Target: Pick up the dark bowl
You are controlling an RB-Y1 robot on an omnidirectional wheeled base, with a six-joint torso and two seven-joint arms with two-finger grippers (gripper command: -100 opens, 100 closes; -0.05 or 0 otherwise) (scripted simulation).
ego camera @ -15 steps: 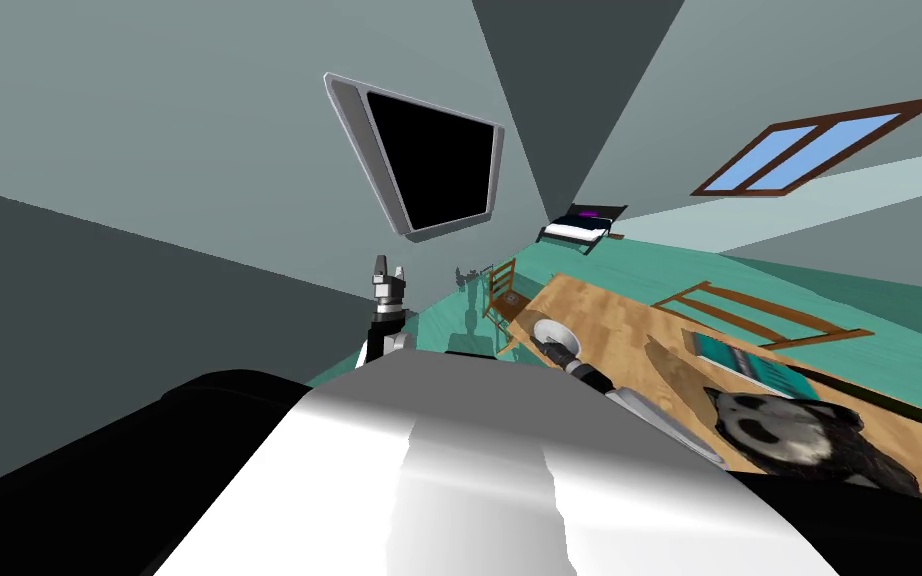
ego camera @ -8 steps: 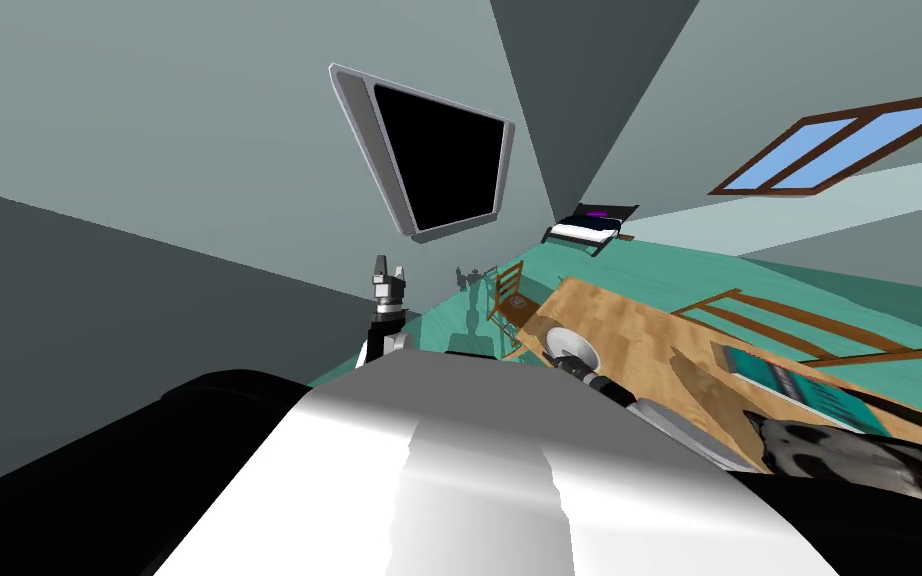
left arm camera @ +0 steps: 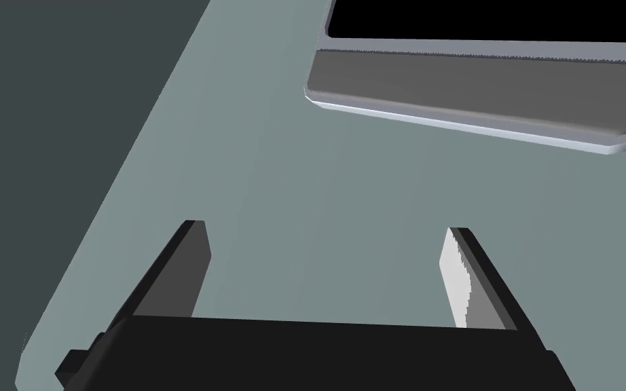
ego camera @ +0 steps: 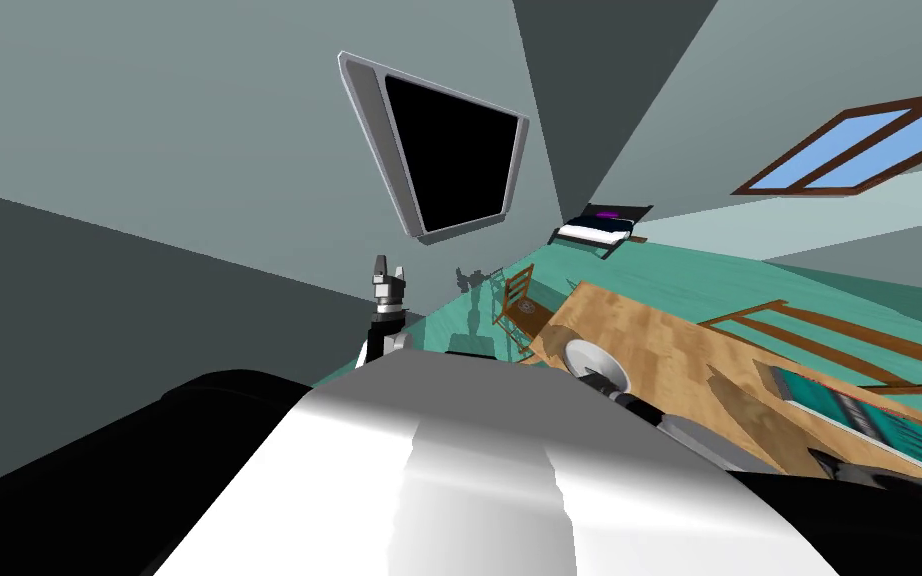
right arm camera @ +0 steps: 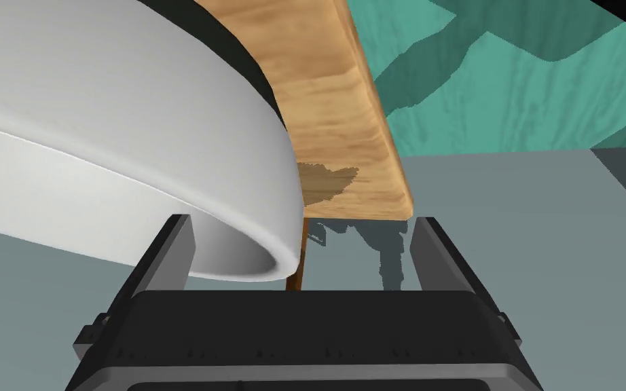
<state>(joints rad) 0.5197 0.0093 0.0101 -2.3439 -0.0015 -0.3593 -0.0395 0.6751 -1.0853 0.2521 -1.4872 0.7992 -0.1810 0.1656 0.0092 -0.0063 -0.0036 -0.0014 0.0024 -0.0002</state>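
The bowl [right arm camera: 135, 149], drawn pale grey-white rather than dark, sits at the near corner of the wooden desk [right arm camera: 332, 88], with the teal floor [right arm camera: 508, 81] beyond the desk's edge. The right gripper [right arm camera: 303, 222] is right up against it. Its jaws stand apart, and the bowl's thick rim pokes into the gap between them, close to one jaw and well clear of the other. Nothing is clamped yet. The left gripper [left arm camera: 326, 229] hangs raised off to the left of the chest, away from the desk, with its jaws apart and nothing between them. As I judge it, the reach is done and the rim is lined up for a pinch, but the grasp itself is not made and the lift is all to come. What remains is to bring the jaws together on the rim and raise the bowl off the desk. I cannot tell from these views whether the bowl rests flat or tipped.
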